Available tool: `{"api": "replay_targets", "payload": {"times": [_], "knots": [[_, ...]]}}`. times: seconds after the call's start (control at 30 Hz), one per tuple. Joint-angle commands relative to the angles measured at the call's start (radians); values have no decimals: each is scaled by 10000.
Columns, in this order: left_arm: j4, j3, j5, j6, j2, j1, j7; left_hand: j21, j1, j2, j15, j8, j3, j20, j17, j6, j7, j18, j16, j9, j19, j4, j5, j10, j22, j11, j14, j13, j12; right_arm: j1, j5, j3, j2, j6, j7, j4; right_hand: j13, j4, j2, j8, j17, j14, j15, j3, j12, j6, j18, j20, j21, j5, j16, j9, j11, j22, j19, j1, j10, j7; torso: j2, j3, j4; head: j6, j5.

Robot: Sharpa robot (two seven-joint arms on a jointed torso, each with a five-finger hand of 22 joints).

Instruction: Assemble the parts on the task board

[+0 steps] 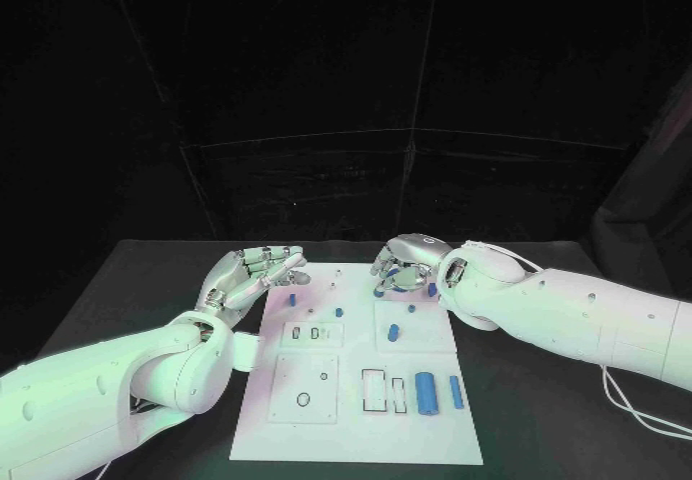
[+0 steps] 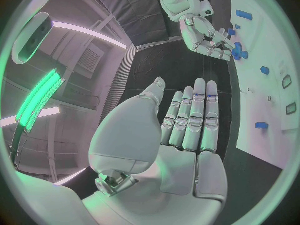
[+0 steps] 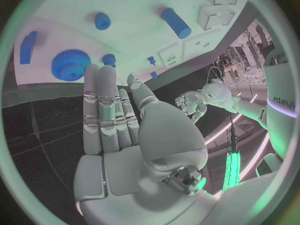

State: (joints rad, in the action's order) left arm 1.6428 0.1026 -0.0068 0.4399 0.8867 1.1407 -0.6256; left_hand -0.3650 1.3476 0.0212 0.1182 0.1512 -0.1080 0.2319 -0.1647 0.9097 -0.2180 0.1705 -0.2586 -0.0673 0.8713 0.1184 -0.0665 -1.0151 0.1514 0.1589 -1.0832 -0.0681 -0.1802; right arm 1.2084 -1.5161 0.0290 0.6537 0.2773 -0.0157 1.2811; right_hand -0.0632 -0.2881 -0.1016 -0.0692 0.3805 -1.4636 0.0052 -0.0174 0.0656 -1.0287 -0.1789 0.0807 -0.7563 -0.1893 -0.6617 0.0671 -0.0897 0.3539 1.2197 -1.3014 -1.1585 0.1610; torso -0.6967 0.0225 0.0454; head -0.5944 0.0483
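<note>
Task board [image 1: 361,440] flat mid-table, long side running away from robot. Left hand [image 1: 254,275] raised at board's far left corner, fingers straight and together, palm empty, likely parked clear of the work. Right hand [image 1: 405,262] hovering above far right corner, fingers extended side by side, nothing gripped, just beside blue gear [image 3: 70,65] and small blue pegs [image 3: 102,20] seated near far edge; probably lining up for a pick there. Larger blue cylinder [image 1: 426,390] and slim blue bar [image 1: 456,392] lying loose near the near right corner, beside empty rectangular slots [image 1: 374,389], still awaiting insertion. Oval slot [image 1: 303,399] near left also unfilled.
</note>
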Motion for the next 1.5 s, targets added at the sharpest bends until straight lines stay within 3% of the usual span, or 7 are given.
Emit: {"api": "replay_targets", "payload": {"times": [0.03,0.23,0.43,0.97,1.23,1.4,1.5], "knots": [[77,-12,-122,-250,-8,22,46,56,-46,-62,-4,-64,10,-15,-20,33,-35,130,68,16,82,-77,47,2,-20,77,-61,16,70,55,-1388,-15,-88,-746,616,-45,-5,18,121,57,431,-327,-19,-71,-32,129,-25,45,-346,52,-569,-18,-26,224,-108,44,160,-26,-162,21,45,44,1],[139,-13,-122,-268,10,27,88,91,-88,-57,25,-186,53,3,-66,-52,-103,126,152,28,100,-144,47,100,-62,132,-84,27,205,83,-1746,-17,-176,-1177,756,-83,-4,36,308,55,1597,-272,13,-53,-16,292,-29,98,-825,70,-1728,-17,-68,541,-325,74,389,-20,-251,30,59,51,22],[135,-13,-121,-290,26,35,106,98,-95,-60,30,-207,60,7,-74,-66,-107,126,169,28,102,-156,47,122,-70,140,-86,30,224,92,-1936,-18,-197,-1205,811,-31,-9,32,258,37,2263,-162,28,-166,13,266,-20,130,-1334,87,-2415,-7,-73,955,-451,21,364,-2,-288,22,63,39,31],[48,-13,-121,-356,13,39,171,101,-101,-69,32,-211,61,8,-79,-63,-106,126,176,26,104,-158,47,125,-74,140,-89,30,229,96,-2041,-18,-310,-1190,822,-114,4,68,-244,19,3719,-154,-8,-1051,8,42,177,137,-2847,791,-3862,-2,-14,2704,-216,74,89,-44,-352,2,70,57,-6],[18,-13,-121,-383,-13,39,202,103,-96,-77,32,-215,58,9,-83,-63,-105,127,181,25,106,-166,49,129,-76,140,-92,30,233,97,-2026,-18,-435,-1377,856,-254,-6,77,-309,-31,4630,-249,-81,-1580,29,-241,335,130,-3681,1051,-4676,19,66,3831,118,201,-217,-110,-378,-5,70,8,3],[-3,-13,-121,-400,-24,40,221,107,-83,-97,32,-222,48,9,-90,-61,-105,128,191,23,110,-183,51,132,-82,139,-98,29,240,96,-2031,-19,-469,-687,902,-264,-40,-12,-453,-142,5016,-254,-187,-2185,81,-625,404,93,-4108,1248,-5054,68,149,4378,264,-61,-627,-156,-383,-5,75,-8,18],[5,-13,-121,-408,-8,48,230,110,-73,-109,31,-228,42,10,-95,-60,-104,129,198,22,113,-197,57,133,-86,139,-102,29,244,95,-2033,-19,-457,-38,850,-193,-34,36,-284,-112,5136,-207,-175,-2735,11,-744,432,99,-4325,1170,-5228,65,129,4595,236,-145,-757,-121,-392,-6,69,13,9]]}}
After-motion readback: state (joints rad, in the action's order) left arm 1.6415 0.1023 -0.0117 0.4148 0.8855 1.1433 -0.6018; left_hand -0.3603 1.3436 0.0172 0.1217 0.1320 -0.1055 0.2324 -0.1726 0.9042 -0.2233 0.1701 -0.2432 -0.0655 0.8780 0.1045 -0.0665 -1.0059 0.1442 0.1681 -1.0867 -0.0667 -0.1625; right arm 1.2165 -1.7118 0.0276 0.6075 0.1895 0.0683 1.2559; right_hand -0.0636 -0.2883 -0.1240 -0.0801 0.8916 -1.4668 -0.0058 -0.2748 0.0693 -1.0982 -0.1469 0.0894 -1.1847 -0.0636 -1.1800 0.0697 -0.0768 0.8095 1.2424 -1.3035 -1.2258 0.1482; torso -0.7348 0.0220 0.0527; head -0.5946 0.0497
